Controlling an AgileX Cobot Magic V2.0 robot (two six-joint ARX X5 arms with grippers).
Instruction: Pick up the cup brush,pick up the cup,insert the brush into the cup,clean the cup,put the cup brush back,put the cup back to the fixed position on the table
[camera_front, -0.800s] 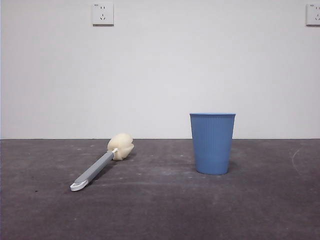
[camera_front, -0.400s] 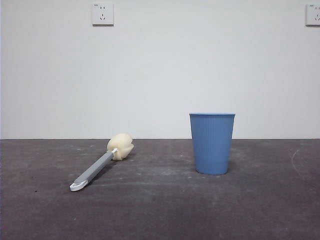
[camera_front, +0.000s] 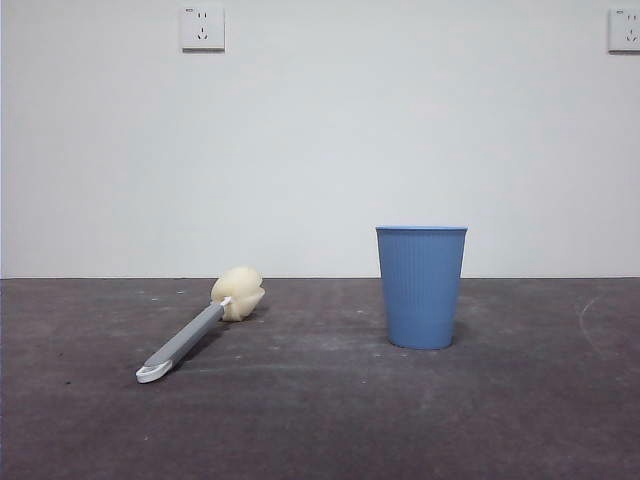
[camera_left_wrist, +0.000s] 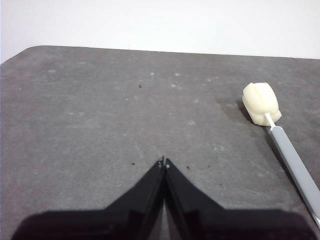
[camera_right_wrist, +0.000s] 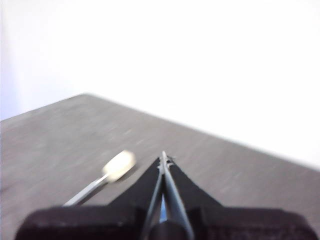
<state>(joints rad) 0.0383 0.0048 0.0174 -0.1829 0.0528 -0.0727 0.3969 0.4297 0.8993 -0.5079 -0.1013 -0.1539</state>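
Observation:
The cup brush (camera_front: 197, 327) lies flat on the table (camera_front: 320, 420) at the left, its cream sponge head toward the wall and its white tip toward the camera. The blue ribbed cup (camera_front: 421, 286) stands upright to its right, apart from it. Neither gripper shows in the front view. My left gripper (camera_left_wrist: 164, 162) is shut and empty above bare table, with the brush (camera_left_wrist: 272, 127) off to one side. My right gripper (camera_right_wrist: 163, 158) is shut and empty in a blurred view, with the brush (camera_right_wrist: 107, 175) beyond it; a sliver of blue shows between its jaws.
A white wall stands behind the table's far edge, with two sockets (camera_front: 202, 27) high up. The table's rounded corner (camera_left_wrist: 30, 50) shows in the left wrist view.
The brush and cup sit a few pixels further left in the front view, as does the wall socket. Nothing has been touched.

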